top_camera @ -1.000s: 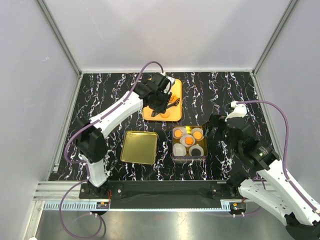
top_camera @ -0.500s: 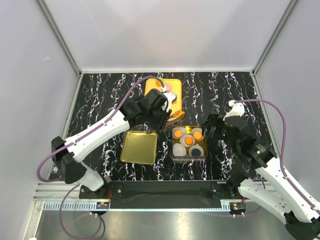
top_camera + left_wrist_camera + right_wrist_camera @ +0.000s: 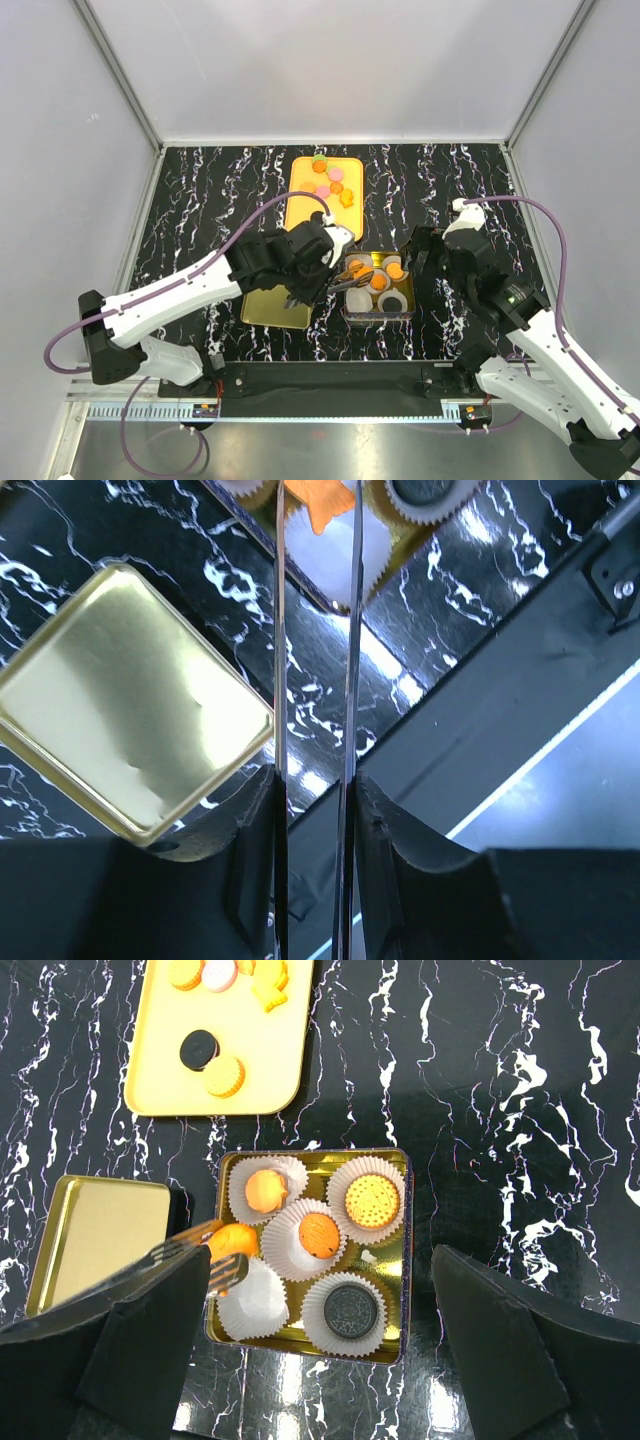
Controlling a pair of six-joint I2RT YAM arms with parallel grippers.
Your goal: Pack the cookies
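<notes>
Over the tin [image 3: 392,1252], left fingers' [image 3: 385,872] tongs [image 3: 281,680] have brought a cookie [image 3: 235,1241].

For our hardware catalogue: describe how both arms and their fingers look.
The left arm and right arm have white shells with black joints. A purple cable loops along each. The fingers are matte black wedges.

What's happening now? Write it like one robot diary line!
left pincer: shut on tongs | tongs: holding orange cookie over tin | right pincer: open, beside tin | tray: cookies on it
</notes>
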